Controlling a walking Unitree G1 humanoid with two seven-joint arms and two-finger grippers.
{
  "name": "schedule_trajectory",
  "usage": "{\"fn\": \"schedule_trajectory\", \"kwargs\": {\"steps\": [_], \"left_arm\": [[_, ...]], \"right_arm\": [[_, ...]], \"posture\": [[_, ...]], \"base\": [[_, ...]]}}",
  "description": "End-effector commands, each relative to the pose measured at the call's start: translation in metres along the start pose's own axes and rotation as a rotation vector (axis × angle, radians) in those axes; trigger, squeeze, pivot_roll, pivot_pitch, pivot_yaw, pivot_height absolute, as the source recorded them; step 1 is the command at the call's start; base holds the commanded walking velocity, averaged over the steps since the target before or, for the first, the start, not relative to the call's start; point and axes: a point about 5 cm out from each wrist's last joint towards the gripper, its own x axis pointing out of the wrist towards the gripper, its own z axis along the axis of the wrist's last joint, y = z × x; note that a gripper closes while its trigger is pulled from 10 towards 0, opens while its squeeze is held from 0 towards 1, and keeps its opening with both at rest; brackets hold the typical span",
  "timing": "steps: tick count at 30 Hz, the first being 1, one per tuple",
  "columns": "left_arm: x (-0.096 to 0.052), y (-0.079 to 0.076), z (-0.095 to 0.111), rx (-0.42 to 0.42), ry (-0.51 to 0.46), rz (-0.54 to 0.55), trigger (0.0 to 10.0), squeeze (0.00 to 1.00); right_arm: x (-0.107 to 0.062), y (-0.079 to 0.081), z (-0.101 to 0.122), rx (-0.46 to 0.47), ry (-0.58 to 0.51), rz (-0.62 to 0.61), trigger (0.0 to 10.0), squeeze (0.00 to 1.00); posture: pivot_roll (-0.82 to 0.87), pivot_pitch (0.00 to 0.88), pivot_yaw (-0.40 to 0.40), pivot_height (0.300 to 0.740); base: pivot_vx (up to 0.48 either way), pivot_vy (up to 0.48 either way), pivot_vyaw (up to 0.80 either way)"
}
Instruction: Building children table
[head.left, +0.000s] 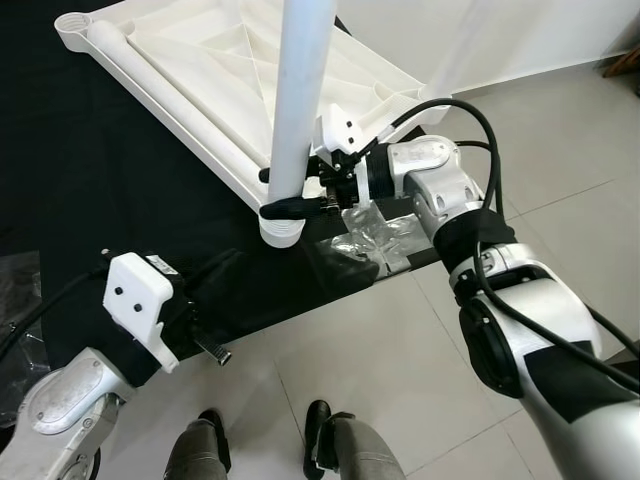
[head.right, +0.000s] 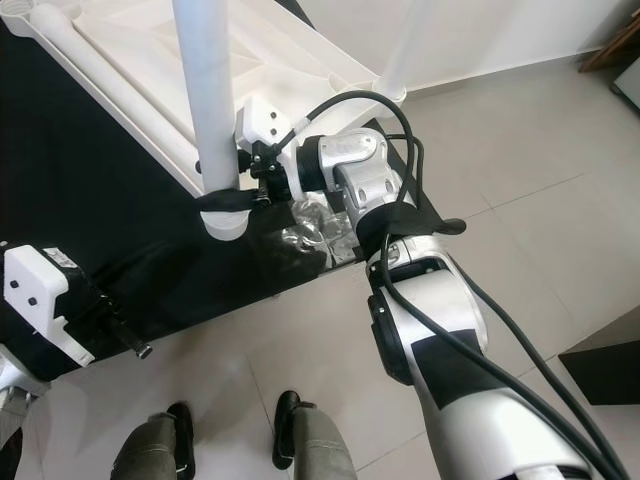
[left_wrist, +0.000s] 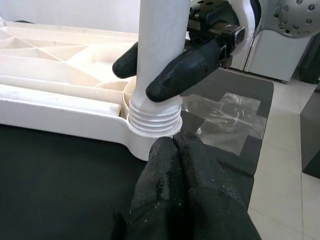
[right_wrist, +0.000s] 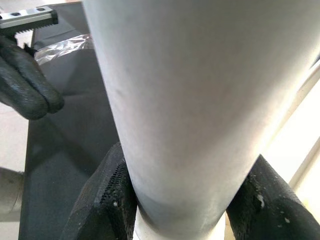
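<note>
silver arms, looping black cables, textured black jaws.

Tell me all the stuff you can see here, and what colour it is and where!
table top: one, white, lying upside down on the black mat.
table legs: three, white, one standing upright in the table top's near corner socket, one at the far right corner, one lying along its edge.
black mat: one, black, spread over a work table under the table top.
clear plastic wrap: two, see-through, crumpled on the mat, one at its edge beside the near leg, one at the left.
floor: pale tiles, around the mat.
feet: two, dark, at the bottom of the head views.
right claw: black fingers, shut around the near leg just above the socket.
left claw: black fingers pressed together, just in front of the socket, holding nothing.
</note>
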Motion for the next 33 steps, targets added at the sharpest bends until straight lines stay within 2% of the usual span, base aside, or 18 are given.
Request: {"fn": "schedule_trajectory", "kwargs": {"steps": [1,6,9,11,12,13,14,15,16,17,18,19,26,27,28,30,31,33], "left_arm": [[-0.003,-0.004,0.002,-0.009,0.004,-0.02,10.0,0.0],[-0.002,-0.004,0.003,-0.011,0.0,-0.025,10.0,0.0],[0.001,-0.005,0.004,-0.028,-0.015,-0.03,10.0,0.0],[0.001,-0.005,0.004,-0.028,-0.015,-0.03,10.0,0.0],[0.002,-0.005,0.003,-0.03,-0.016,-0.035,10.0,0.0],[0.003,-0.005,0.003,-0.032,-0.014,-0.045,10.0,0.0],[0.003,-0.005,0.003,-0.032,-0.014,-0.045,10.0,0.0],[0.004,-0.005,0.003,-0.04,-0.017,-0.056,10.0,0.0],[0.004,-0.005,0.003,-0.04,-0.017,-0.056,10.0,0.0],[0.006,-0.005,0.003,-0.048,-0.019,-0.068,10.0,0.0],[0.006,-0.005,0.003,-0.048,-0.019,-0.068,10.0,0.0],[0.008,-0.006,0.002,-0.053,-0.019,-0.085,10.0,0.0],[0.013,-0.009,0.0,-0.058,-0.023,-0.112,10.0,0.0],[0.012,-0.008,0.001,-0.055,-0.022,-0.11,10.0,0.0],[0.011,-0.007,0.001,-0.051,-0.02,-0.106,10.0,0.0],[0.01,-0.005,0.001,-0.047,-0.018,-0.103,10.0,0.0],[0.01,-0.004,0.001,-0.043,-0.015,-0.105,10.0,0.0],[0.011,-0.003,0.001,-0.04,-0.012,-0.107,10.0,0.0]], "right_arm": [[-0.001,0.003,-0.004,0.002,0.023,0.047,0.0,0.0],[-0.009,0.004,-0.012,0.007,0.024,0.007,0.0,0.0],[-0.025,0.009,-0.038,0.043,0.059,-0.184,0.0,0.0],[-0.025,0.009,-0.038,0.043,0.059,-0.184,0.0,0.0],[-0.022,0.012,-0.048,0.078,0.066,-0.296,0.0,0.0],[-0.005,0.018,-0.062,0.143,0.05,-0.54,0.0,0.0],[-0.005,0.018,-0.062,0.143,0.05,-0.54,0.0,0.0],[0.013,0.042,-0.082,0.289,0.046,-0.796,0.0,0.0],[0.013,0.042,-0.082,0.289,0.046,-0.796,0.0,0.0],[0.025,0.067,-0.094,0.361,0.068,-0.93,0.0,0.0],[0.025,0.067,-0.094,0.361,0.068,-0.93,0.0,0.0],[0.038,0.087,-0.097,0.413,0.074,-0.954,0.0,0.0],[0.064,0.086,-0.079,0.345,0.035,-0.832,0.4,0.0],[0.063,0.081,-0.078,0.331,0.042,-0.837,7.9,0.0],[0.06,0.078,-0.078,0.33,0.051,-0.852,10.0,0.0],[0.056,0.072,-0.076,0.336,0.048,-0.854,10.0,0.0],[0.052,0.067,-0.069,0.344,0.032,-0.855,10.0,1.0],[0.05,0.065,-0.064,0.35,0.019,-0.852,10.0,1.0]], "posture": [[0.17,0.318,-0.159,0.74],[0.16,0.317,-0.161,0.74],[0.16,0.316,-0.16,0.74],[0.16,0.316,-0.16,0.74],[0.16,0.315,-0.161,0.74],[0.15,0.32,-0.154,0.74],[0.15,0.32,-0.154,0.74],[0.14,0.328,-0.139,0.74],[0.14,0.328,-0.139,0.74],[0.13,0.325,-0.138,0.74],[0.13,0.325,-0.138,0.74],[0.13,0.307,-0.135,0.74],[0.13,0.285,-0.152,0.74],[0.14,0.285,-0.15,0.74],[0.14,0.284,-0.146,0.74],[0.13,0.282,-0.141,0.74],[0.13,0.283,-0.139,0.74],[0.13,0.283,-0.139,0.74]], "base": [[0.0,0.0,0.0],[0.0,0.0,0.0],[0.0,0.0,0.0],[0.0,0.0,0.0],[0.0,0.0,0.0],[0.0,0.0,0.0],[0.0,0.0,0.0],[0.0,0.0,0.0],[0.0,0.0,0.0],[0.0,0.0,0.0],[0.0,0.0,0.0],[0.0,0.0,0.0],[0.0,0.0,0.0],[0.0,0.0,0.0],[0.0,0.0,0.0],[0.0,0.0,0.0],[0.0,0.0,0.0],[0.0,0.0,0.0]]}}
